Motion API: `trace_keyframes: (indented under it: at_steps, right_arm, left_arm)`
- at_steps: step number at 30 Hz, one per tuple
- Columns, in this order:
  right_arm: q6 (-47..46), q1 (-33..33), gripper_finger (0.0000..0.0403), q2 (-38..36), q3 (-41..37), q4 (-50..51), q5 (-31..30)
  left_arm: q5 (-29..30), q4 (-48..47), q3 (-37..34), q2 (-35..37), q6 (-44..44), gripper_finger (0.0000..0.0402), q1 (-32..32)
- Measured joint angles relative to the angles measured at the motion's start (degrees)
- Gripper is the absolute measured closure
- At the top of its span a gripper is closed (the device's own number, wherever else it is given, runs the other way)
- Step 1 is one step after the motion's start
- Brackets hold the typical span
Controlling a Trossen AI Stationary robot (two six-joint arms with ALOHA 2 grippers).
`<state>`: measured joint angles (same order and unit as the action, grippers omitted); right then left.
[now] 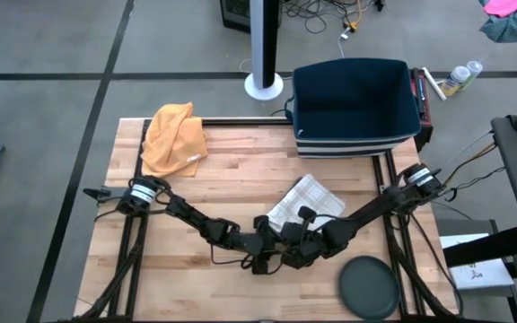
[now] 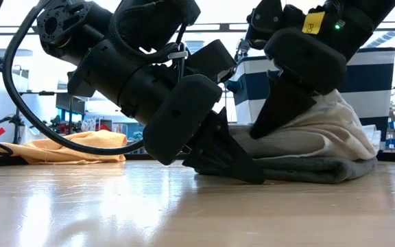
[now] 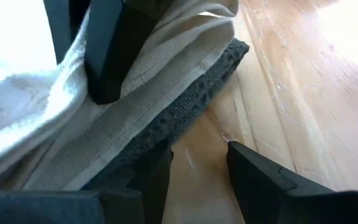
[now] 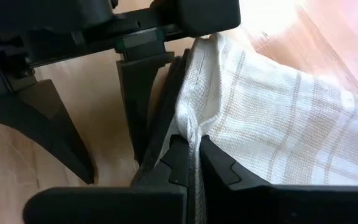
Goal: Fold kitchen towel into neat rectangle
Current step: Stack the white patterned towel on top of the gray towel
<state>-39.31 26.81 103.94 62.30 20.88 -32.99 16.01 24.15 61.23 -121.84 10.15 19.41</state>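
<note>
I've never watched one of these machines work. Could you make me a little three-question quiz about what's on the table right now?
1. True or false: the right gripper is shut on the checked kitchen towel.
2. What lies at the table's far left corner? A) an orange cloth B) a glass jar C) a sponge
3. Fill in: the left gripper is ____, its fingers on the wood beside the towel's edge.

Key:
1. True; its fingers pinch a fold of the towel.
2. A; the orange cloth lies crumpled there.
3. Open; bare wooden table shows between its fingers.
</note>
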Motion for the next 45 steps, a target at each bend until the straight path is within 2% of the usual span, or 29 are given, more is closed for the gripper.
trace_keyframes:
  at_steps: [17, 27, 37, 41, 45]
  right_arm:
    - [1.8, 0.3, 0.0399, -0.3, 0.0, -3.8, 2.8]
    - [3.4, 0.5, 0.0398, -0.3, 3.2, -1.7, 3.1]
    - [3.4, 0.7, 0.0396, -0.3, 3.2, 3.8, 3.7]
    - [3.4, 0.8, 0.0379, -0.3, 3.2, 4.0, 3.7]
    - [4.4, 1.1, 0.0336, -0.3, 3.1, 4.1, 3.9]
  left_arm:
    - [0.0, 0.2, 0.0, 0.0, -0.2, 0.0249, -0.2]
    - [0.1, 0.2, 0.0, 0.0, -0.2, 0.0249, -0.2]
    - [0.1, -1.3, 0.1, 0.1, -0.5, 0.0249, -0.3]
    - [-0.5, -4.4, 0.1, 1.3, -1.9, 0.0249, -0.3]
    - [-0.4, -10.3, 0.0, 4.1, -3.0, 0.0249, -0.3]
